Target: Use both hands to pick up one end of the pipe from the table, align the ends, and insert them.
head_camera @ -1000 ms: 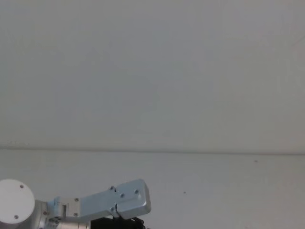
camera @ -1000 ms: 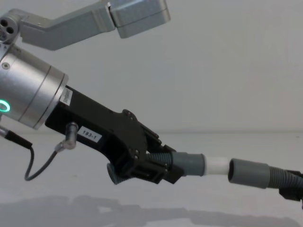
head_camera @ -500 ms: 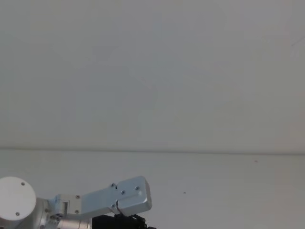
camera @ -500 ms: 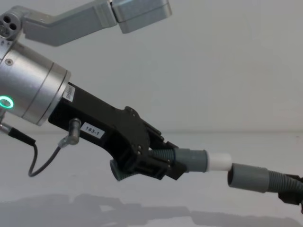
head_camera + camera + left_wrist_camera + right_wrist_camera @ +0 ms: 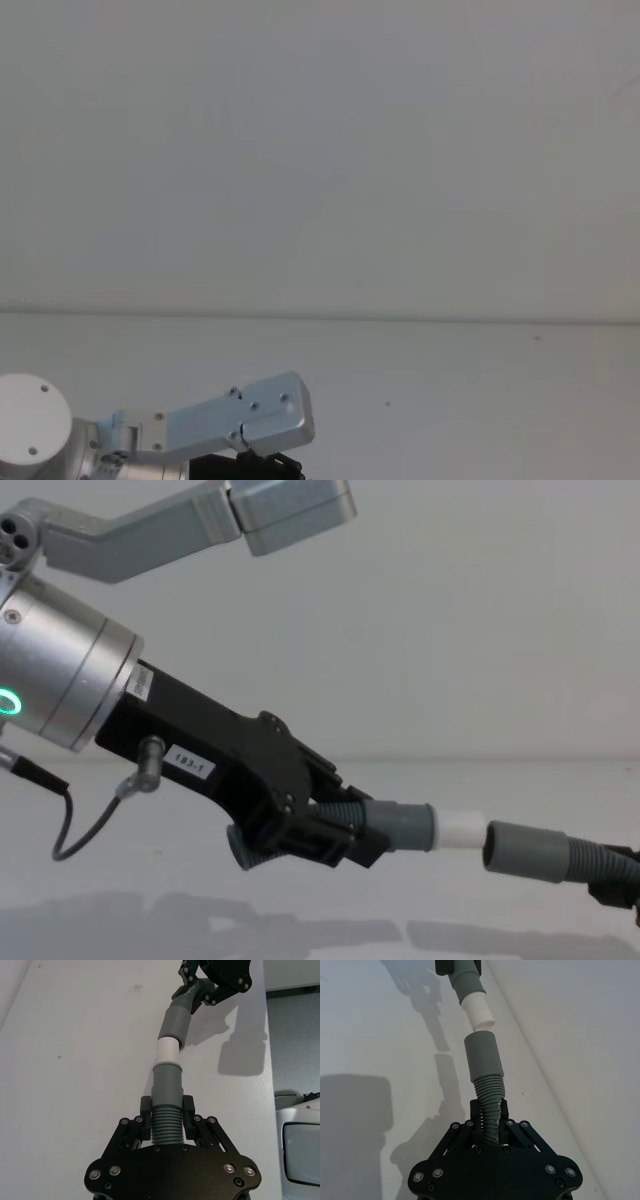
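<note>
Head camera looks down over the desk [image 5: 400, 400]; chest camera sights low across it; opposed wrist cameras closely share the pipe ends [image 5: 167, 1050].

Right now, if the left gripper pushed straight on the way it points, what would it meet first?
Its white tip would meet the grey socket held by the right gripper; from the right wrist they look slightly offset.

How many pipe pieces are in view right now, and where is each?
2. The white-tipped pipe piece is clamped in the left hand; the grey-socket pipe piece is clamped in the right hand, their ends facing, lifted off the table.
</note>
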Robot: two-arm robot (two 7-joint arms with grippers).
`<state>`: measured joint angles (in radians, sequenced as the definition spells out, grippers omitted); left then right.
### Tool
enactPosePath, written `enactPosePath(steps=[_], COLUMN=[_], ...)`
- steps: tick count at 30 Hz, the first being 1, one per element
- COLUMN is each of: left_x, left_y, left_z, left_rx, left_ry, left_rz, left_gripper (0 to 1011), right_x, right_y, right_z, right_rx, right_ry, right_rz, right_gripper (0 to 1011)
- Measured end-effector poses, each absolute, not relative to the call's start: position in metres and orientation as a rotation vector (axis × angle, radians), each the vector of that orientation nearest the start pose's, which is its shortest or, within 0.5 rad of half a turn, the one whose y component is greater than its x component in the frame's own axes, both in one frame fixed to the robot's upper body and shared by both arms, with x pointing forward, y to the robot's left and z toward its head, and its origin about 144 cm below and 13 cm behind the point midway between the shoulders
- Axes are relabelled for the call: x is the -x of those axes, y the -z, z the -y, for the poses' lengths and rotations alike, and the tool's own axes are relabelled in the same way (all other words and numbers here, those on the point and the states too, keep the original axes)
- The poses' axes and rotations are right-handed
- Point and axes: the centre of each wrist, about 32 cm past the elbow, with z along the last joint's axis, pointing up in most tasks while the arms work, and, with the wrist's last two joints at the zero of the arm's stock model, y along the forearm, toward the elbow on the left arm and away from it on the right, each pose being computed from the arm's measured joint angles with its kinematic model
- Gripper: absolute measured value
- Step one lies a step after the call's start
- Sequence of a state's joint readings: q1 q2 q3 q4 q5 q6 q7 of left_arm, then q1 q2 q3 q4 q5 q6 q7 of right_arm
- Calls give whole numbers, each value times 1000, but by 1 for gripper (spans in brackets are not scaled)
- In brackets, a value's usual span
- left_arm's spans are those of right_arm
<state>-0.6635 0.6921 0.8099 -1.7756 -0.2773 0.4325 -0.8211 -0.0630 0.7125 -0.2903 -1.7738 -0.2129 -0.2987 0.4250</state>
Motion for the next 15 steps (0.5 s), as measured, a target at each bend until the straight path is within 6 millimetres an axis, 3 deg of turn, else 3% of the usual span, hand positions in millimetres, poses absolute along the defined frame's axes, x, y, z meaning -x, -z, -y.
enactPosePath(steps=[15], left_x=[-513], left_y=[-1315], left_z=[-197], left_rx=[-628], left_ry=[-196], left_rz=[258], left_gripper=[327], right_x=[-426], right_y=[-1188], right_z=[312], right_rx=[501], right_ry=[572], right_rz=[733], right_gripper=[157])
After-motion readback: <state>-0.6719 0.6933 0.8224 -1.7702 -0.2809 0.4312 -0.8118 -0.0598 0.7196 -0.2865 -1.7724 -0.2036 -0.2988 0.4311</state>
